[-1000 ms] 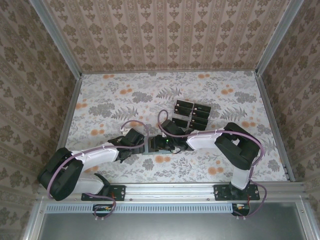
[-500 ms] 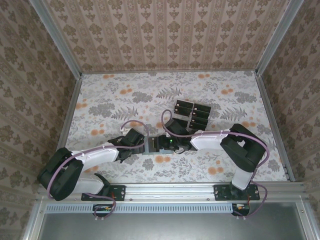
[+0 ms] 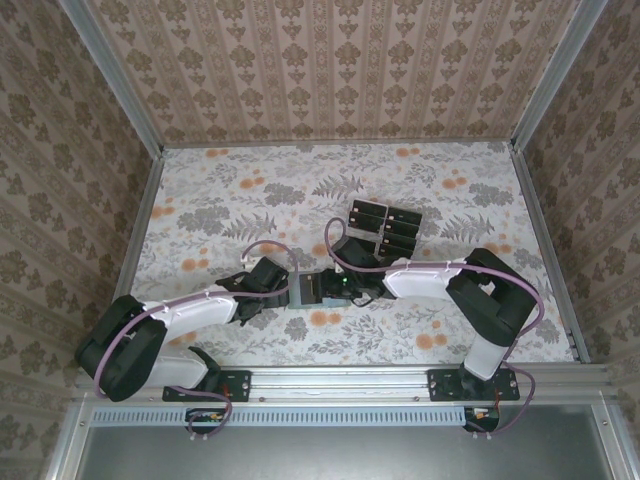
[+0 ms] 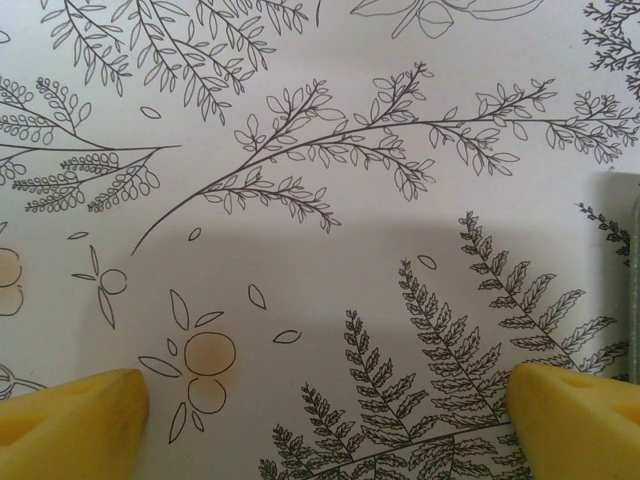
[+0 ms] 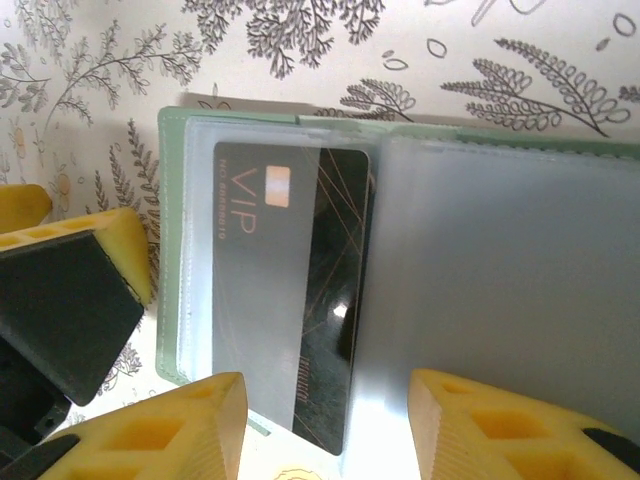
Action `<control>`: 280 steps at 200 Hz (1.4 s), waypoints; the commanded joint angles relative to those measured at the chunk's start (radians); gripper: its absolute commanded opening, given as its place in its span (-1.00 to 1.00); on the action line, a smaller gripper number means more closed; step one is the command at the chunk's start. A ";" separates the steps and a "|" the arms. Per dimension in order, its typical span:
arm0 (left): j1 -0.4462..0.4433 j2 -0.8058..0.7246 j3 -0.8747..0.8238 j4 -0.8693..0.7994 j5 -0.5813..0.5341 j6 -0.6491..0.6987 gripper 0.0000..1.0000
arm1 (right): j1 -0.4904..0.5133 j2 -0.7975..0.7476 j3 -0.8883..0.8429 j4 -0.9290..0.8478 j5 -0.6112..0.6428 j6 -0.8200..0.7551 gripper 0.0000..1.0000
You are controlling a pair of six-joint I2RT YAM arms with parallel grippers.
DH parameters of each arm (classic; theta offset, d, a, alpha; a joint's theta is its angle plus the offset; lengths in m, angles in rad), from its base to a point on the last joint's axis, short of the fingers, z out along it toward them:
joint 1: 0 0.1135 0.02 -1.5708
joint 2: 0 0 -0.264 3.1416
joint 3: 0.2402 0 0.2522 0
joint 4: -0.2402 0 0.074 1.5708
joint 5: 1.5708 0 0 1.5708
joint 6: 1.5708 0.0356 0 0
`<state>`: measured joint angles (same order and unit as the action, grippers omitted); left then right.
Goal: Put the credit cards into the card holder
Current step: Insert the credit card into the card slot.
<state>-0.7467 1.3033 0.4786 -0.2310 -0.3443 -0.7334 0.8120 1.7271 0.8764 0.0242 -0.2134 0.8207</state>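
Between the two grippers, near the middle of the surface [image 3: 230,200]: the card holder [image 3: 302,293] lies opened flat, clear sleeves [image 5: 500,280] facing up.
Card being loaded: one black credit card [image 5: 290,300] lies slightly askew, partly slid under one of the clear sleeves; the long side toward the right gripper sticks out.
Other credit cards [image 3: 385,228]: set in rows just beyond the holder and slightly to its right, close to it.
Right gripper [image 5: 325,400]: fingers partly spread, straddling the card's protruding side without clamping it; a gap shows between the card and one finger.
Left gripper [image 4: 320,410]: spread wide over bare surface just left of the holder, with nothing between its fingers.
Card handling: probably light, thin and stiff, with a glossy face that should be slippery. Lying flat, it offers little but its edges, so it looks best pinched across the short edges near the free side, or nudged from the exposed long edge.
Holder handling: likely light, with soft sleeves that flex. It may slide when the card is pushed, so steadying it at the green rim [image 5: 172,200] seems wise.
Writing: "VIP" in pale gold capitals beside a gold chip patch [image 5: 279,186]. A line of fine print runs along the card's edge and another word sits lower down, both too small to read.
Brands: none legible on the holder.
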 commanded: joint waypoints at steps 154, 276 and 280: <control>-0.008 0.050 -0.031 0.058 0.070 -0.005 0.90 | 0.011 0.108 0.090 0.022 -0.032 0.002 -0.08; -0.013 0.054 -0.041 0.080 0.079 -0.014 0.90 | 0.048 0.145 0.146 0.020 -0.056 0.003 -0.11; -0.013 0.054 -0.042 0.082 0.079 -0.015 0.90 | 0.050 0.148 0.149 0.020 -0.057 0.004 -0.11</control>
<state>-0.7521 1.3140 0.4744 -0.2081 -0.3565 -0.7338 0.8467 1.8492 0.9932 0.0517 -0.2436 0.8173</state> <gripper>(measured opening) 0.953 0.446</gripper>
